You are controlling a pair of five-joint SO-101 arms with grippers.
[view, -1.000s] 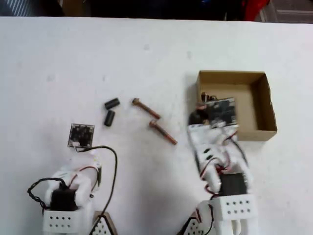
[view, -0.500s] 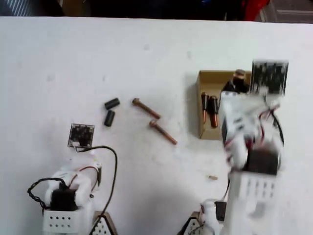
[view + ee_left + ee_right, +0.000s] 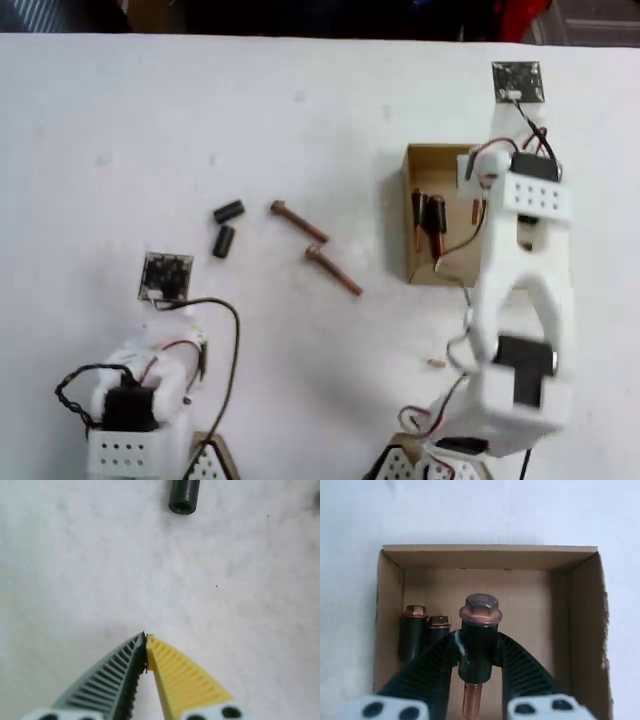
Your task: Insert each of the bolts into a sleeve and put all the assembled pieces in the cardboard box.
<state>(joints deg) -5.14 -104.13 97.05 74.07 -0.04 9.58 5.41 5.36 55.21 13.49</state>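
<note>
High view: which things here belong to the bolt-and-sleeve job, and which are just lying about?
Job: two loose bolts, two loose sleeves, cardboard box, two assembled pieces inside it, third assembled piece in the right end effector.
Lying about: small tan scrap.

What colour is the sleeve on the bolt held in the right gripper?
The sleeve is black, the bolt copper-coloured; best seen in the right wrist view.

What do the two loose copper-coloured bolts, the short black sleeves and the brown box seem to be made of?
Bolts: likely copper-plated metal, shiny reddish sheen. Sleeves: matte black, probably plastic or rubber. Box: plain brown cardboard, raw cut edges.
</note>
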